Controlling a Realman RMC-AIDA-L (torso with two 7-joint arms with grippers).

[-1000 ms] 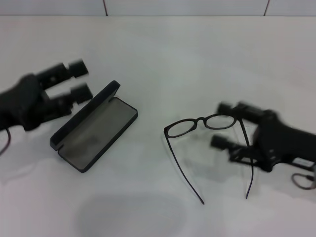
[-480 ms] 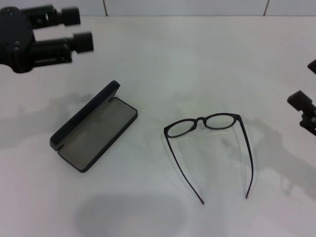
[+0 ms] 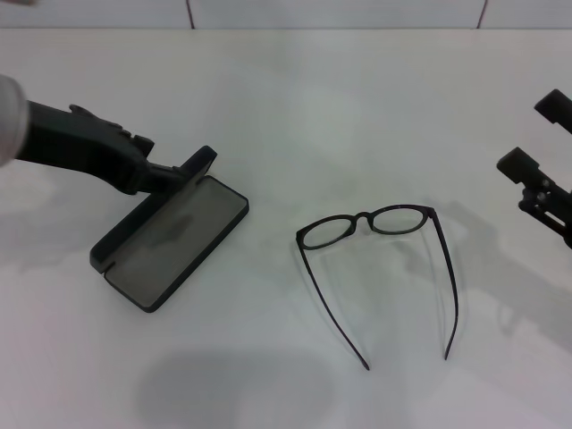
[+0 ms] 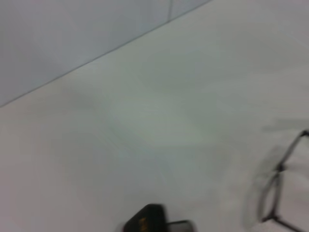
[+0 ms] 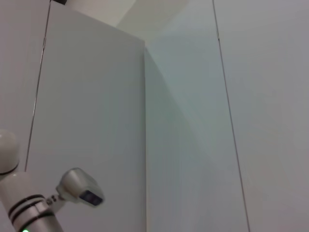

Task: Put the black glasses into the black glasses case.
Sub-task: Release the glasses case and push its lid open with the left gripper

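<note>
The black glasses (image 3: 362, 217) lie unfolded on the white table right of centre, lenses toward the back and temple arms pointing to the front. The black glasses case (image 3: 174, 237) lies open at the left, grey lining up, lid raised along its far-left side. My left gripper (image 3: 170, 175) reaches in from the left and ends at the lid's upper edge. My right gripper (image 3: 534, 134) hangs open at the right edge, apart from the glasses, nothing between its fingers. The left wrist view shows the case end (image 4: 149, 222) with orange lettering and part of the glasses (image 4: 280, 167).
The white table (image 3: 313, 98) meets a pale wall at the back. The right wrist view shows only wall panels and a white robot part (image 5: 79, 186).
My left arm has come down from the back left corner to the case lid. The right gripper has moved up and outward to the right edge. Glasses and case have not moved.
</note>
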